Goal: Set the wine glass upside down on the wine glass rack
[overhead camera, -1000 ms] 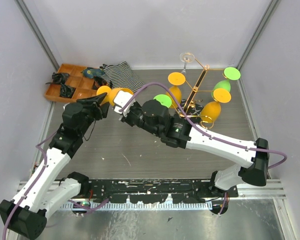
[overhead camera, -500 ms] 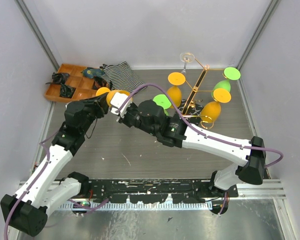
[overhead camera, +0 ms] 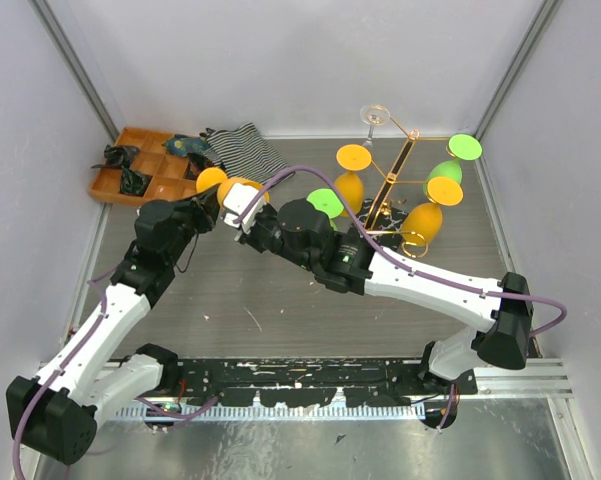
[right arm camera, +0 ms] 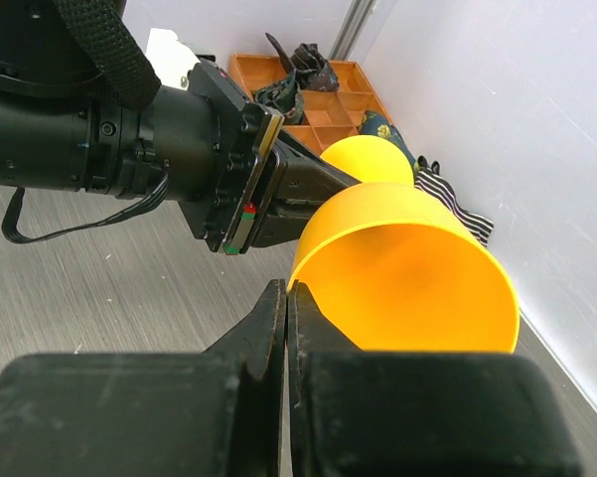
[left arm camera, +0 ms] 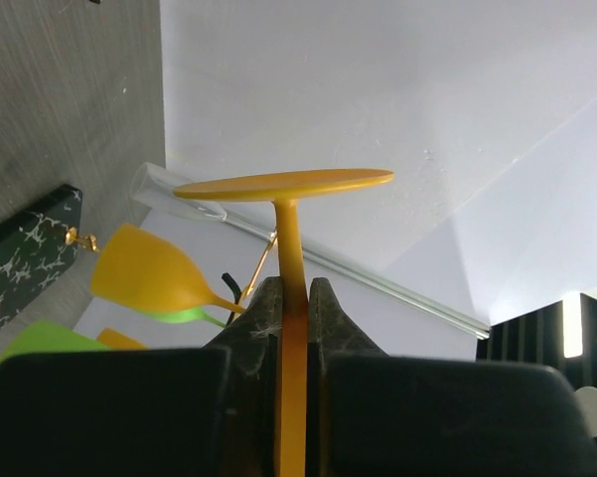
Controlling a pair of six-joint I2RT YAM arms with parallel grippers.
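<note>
An orange wine glass [overhead camera: 242, 189] lies sideways in the air left of centre. My left gripper [overhead camera: 206, 204] is shut on its stem [left arm camera: 290, 298], with the foot disc [left arm camera: 283, 184] beyond the fingertips. My right gripper [right arm camera: 287, 288] is shut on the bowl's rim [right arm camera: 397, 268]; it shows in the top view [overhead camera: 242, 214] just under the bowl. The gold wire wine glass rack [overhead camera: 394, 182] stands at the back right on its black speckled base [left arm camera: 30, 248]. It carries orange [overhead camera: 351, 186] and green [overhead camera: 446, 171] glasses upside down.
An orange divided tray [overhead camera: 138, 166] with dark items sits at the back left, also in the right wrist view [right arm camera: 323, 91]. A striped cloth [overhead camera: 242, 150] lies beside it. A clear glass [overhead camera: 375, 119] hangs at the back of the rack. Grey walls close in on both sides.
Both grippers and the orange glass have barely moved. My left gripper has closed; the right grip is unchanged.
</note>
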